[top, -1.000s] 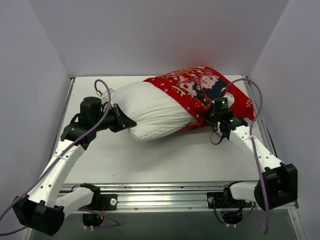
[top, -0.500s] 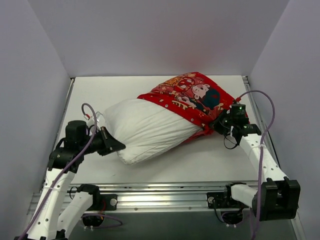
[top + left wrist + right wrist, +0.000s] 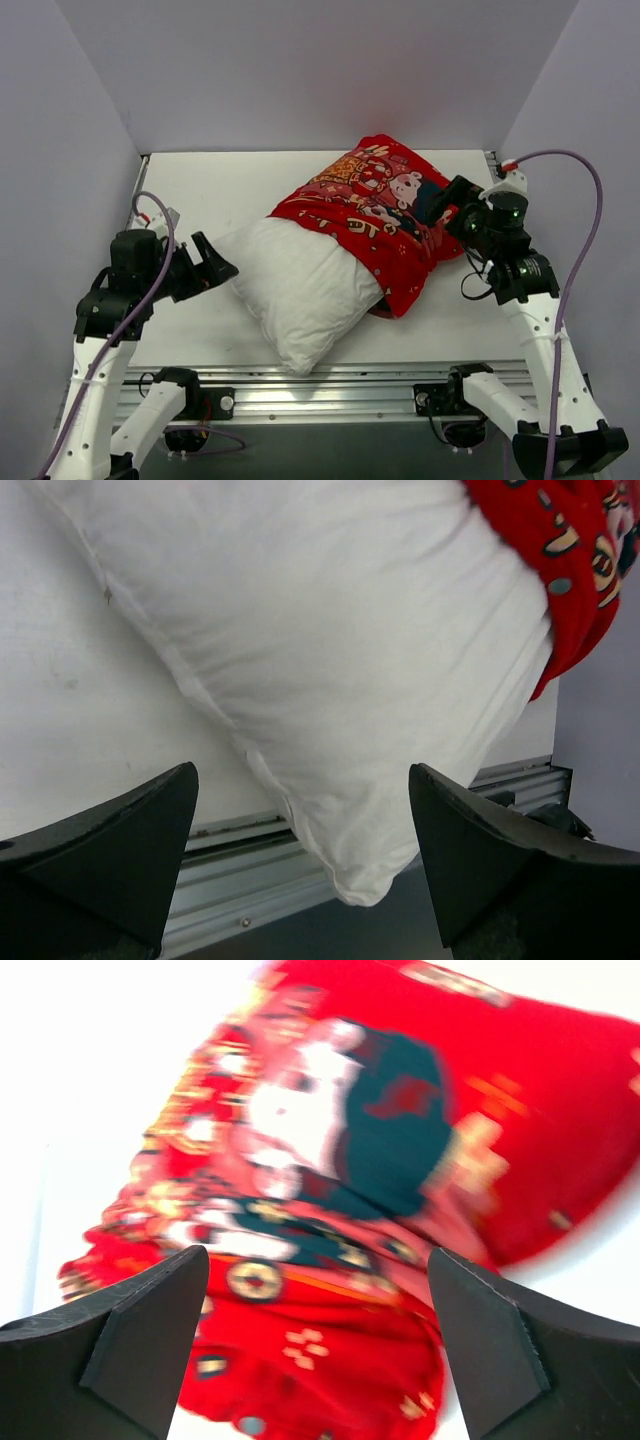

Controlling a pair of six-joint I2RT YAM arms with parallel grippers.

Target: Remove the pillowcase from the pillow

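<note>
the left gripper [image 3: 214, 260] stands wide open and empty, just left of the pillow [image 3: 300, 290] and apart from it. the white pillow lies slantwise on the table [image 3: 220, 185], its near corner over the front rail [image 3: 340, 385], its far right half inside the red pillowcase [image 3: 370, 215]. the right gripper [image 3: 452, 208], fingers spread and holding nothing, sits at the pillowcase's right edge; whether it touches, i cannot tell.

The pillowcase [image 3: 372, 215] hides half the pillow [image 3: 300, 290]; its print is blurred in the right wrist view.
</note>
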